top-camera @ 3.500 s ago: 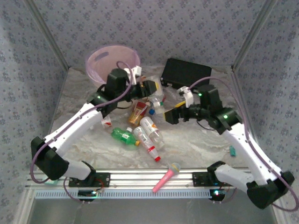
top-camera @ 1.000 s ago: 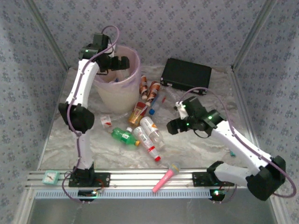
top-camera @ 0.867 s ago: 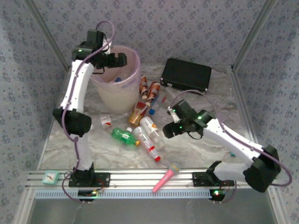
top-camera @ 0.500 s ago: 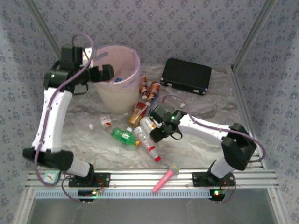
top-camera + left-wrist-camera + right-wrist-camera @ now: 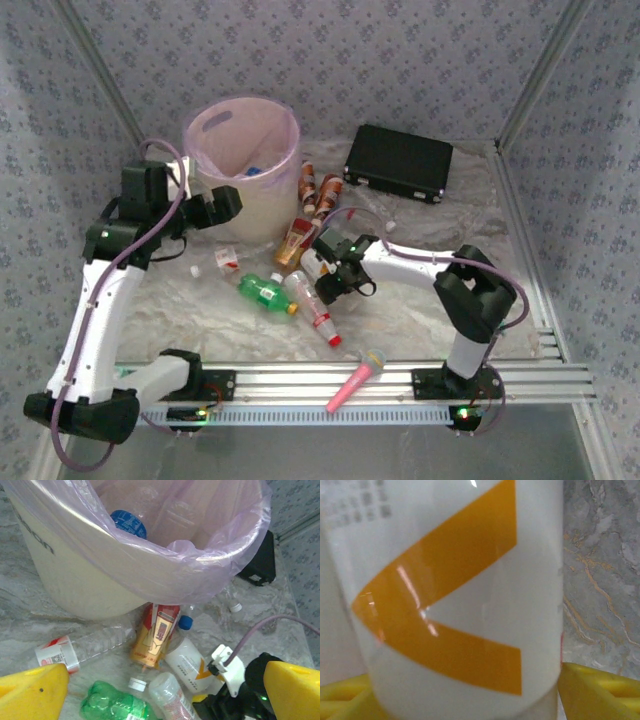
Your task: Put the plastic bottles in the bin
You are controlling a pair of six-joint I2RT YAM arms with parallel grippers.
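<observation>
Your left gripper hung open; your right gripper straddled the white plastic bottle with orange chevron, grip unclear, probably needing a firm close before the round pale-pink bin.

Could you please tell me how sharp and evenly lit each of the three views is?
Right wrist view: the white bottle sits so close that its orange mark is soft, with glare streaks across it; the table beside it is crisper. Left wrist view: the bin is fairly sharp, the left fingers in the near corners blurred. Top external view: even light, faint shadows, soft overall.
</observation>
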